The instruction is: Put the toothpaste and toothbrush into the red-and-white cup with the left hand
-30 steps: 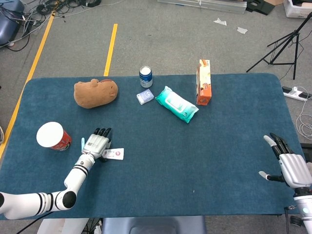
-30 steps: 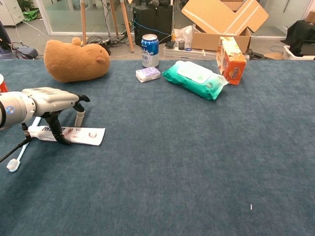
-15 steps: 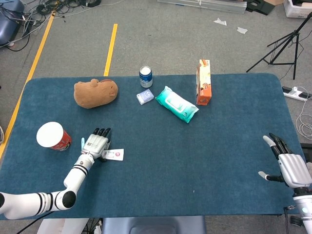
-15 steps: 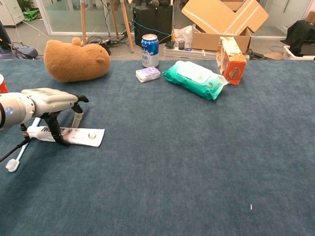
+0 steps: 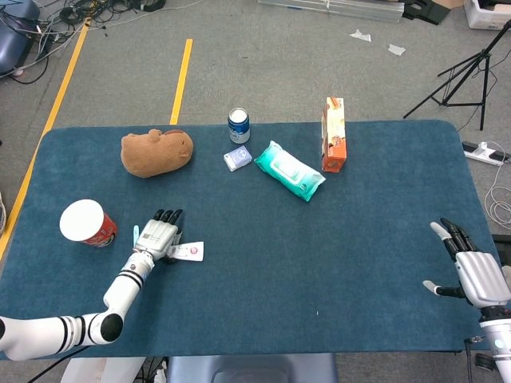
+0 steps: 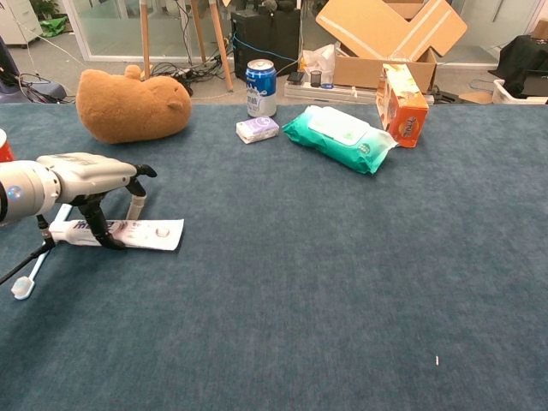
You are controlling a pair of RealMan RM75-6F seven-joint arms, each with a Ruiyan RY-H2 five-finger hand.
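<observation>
The white toothpaste tube (image 5: 189,252) (image 6: 128,232) lies flat on the blue table near its front left. My left hand (image 5: 160,236) (image 6: 81,175) hovers over the tube's left end, fingers spread. One fingertip touches the tube's near edge and another comes down just behind it. The toothbrush (image 6: 26,274) lies under and left of that hand, its head toward the table's front; only its light-blue end (image 5: 136,234) shows in the head view. Left of the hand stands the red-and-white cup (image 5: 86,223), upright and empty. My right hand (image 5: 473,271) is open at the front right corner, holding nothing.
Along the back stand a brown plush toy (image 5: 157,152), a blue can (image 5: 239,124), a small tissue pack (image 5: 237,158), a green wet-wipes pack (image 5: 289,170) and an orange carton (image 5: 334,135). Cardboard boxes (image 6: 390,34) lie beyond the table.
The toothpaste tube has barely moved under my left hand. The left hand has barely shifted, and the right hand has not moved.
</observation>
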